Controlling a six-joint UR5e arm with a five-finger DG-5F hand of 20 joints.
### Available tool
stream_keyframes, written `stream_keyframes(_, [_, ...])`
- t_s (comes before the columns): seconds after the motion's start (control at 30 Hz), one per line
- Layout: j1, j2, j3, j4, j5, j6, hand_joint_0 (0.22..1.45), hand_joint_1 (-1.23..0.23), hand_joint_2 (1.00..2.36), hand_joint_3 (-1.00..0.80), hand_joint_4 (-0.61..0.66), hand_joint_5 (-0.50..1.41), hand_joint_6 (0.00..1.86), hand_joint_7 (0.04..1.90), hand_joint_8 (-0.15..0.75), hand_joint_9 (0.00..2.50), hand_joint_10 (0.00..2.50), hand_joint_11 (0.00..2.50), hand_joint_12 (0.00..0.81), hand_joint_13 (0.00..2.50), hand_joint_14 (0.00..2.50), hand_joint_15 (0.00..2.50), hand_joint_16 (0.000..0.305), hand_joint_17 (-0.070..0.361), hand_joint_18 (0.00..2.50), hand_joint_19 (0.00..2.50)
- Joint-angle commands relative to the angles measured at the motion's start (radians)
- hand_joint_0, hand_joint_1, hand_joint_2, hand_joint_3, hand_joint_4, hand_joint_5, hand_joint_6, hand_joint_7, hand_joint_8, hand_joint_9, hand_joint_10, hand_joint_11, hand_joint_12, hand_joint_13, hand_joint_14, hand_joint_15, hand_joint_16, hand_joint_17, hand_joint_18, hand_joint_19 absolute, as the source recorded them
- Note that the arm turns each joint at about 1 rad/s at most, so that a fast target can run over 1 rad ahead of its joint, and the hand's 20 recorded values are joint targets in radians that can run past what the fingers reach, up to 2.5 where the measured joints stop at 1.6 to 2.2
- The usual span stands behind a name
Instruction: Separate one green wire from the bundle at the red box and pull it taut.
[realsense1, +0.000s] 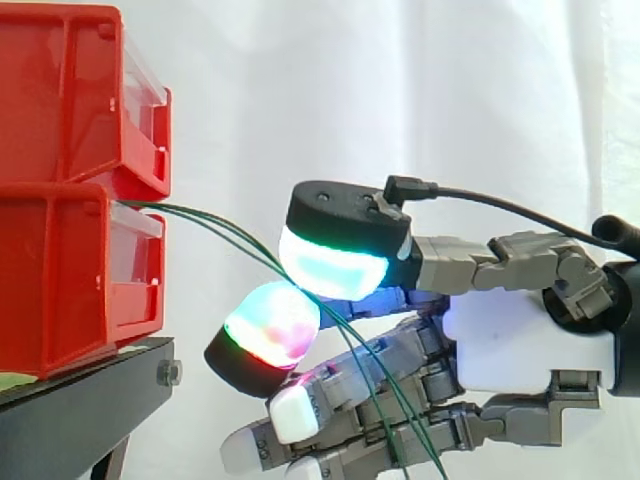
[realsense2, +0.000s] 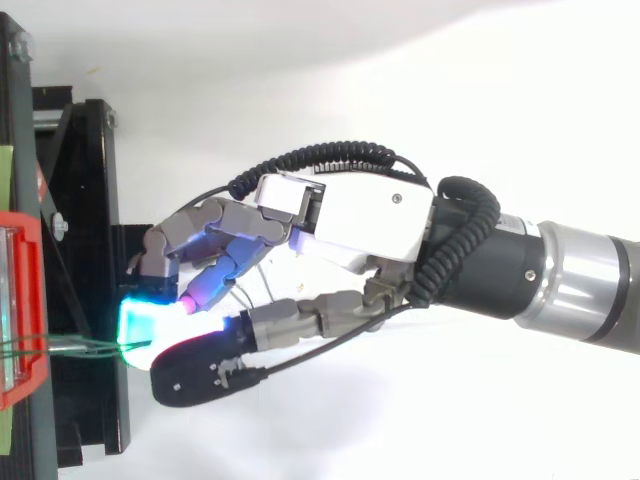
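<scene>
Standing one on the other at the far left of the side view, two red bins (realsense1: 60, 190) rest on a black stand (realsense1: 80, 400) before a white curtain (realsense1: 400, 90). From the gap between the bins a few thin green wires (realsense1: 230, 235) come out together and slope down to the right. They pass between two glowing pads (realsense1: 272, 325) of the hand (realsense1: 520, 335). The upper pad (realsense1: 335, 268), under a black cap, shines green and cyan; the lower one shines red and green and tilts up towards it. The two pads meet just where the wires cross, so the hand is pinched on them — whether it has caught one wire or all of them I cannot tell. Past the pinch the wires run on down across the other fingers (realsense1: 330, 410), which lie below and point left. From above, the wires stretch from the bin's front to the lit pad, and the arm (realsense2: 580, 280) comes in from the right.
</scene>
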Motion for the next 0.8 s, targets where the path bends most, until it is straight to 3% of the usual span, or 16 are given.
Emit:
stream_keyframes(0.0, [0.0,0.007,0.0,-0.014,-0.001,0.004,0.57,-0.71,1.01,-0.19,0.2,-0.13,0.9,1.04,0.32,0.95,0.01,0.4,0.389,0.49,0.01,0.16,0.056,0.126,0.5,0.36])
stream_keyframes(0.23, [-0.002,0.007,0.0,-0.017,-0.001,0.004,0.59,-0.79,1.01,-0.22,0.16,-0.13,0.91,1.06,0.287,0.92,0.01,0.43,0.356,0.47,0.01,0.18,0.05,0.111,0.46,0.39])
stream_keyframes(0.43, [-0.002,0.007,0.0,-0.016,-0.001,0.004,0.59,-0.84,1.01,-0.36,0.17,-0.14,0.91,1.03,0.27,0.9,0.01,0.44,0.342,0.46,0.01,0.18,0.046,0.105,0.44,0.4])
stream_keyframes(0.63, [-0.002,0.007,0.0,-0.016,-0.001,0.004,0.53,-0.64,1.0,-0.48,0.19,-0.13,0.9,1.02,0.285,0.94,0.01,0.42,0.355,0.49,0.01,0.19,0.049,0.11,0.47,0.4])
stream_keyframes(0.77, [-0.003,0.013,0.0,-0.025,-0.001,0.008,0.58,-0.61,1.01,-0.33,0.18,-0.13,0.89,1.08,0.283,0.94,0.01,0.43,0.348,0.5,0.01,0.19,0.047,0.106,0.47,0.41])
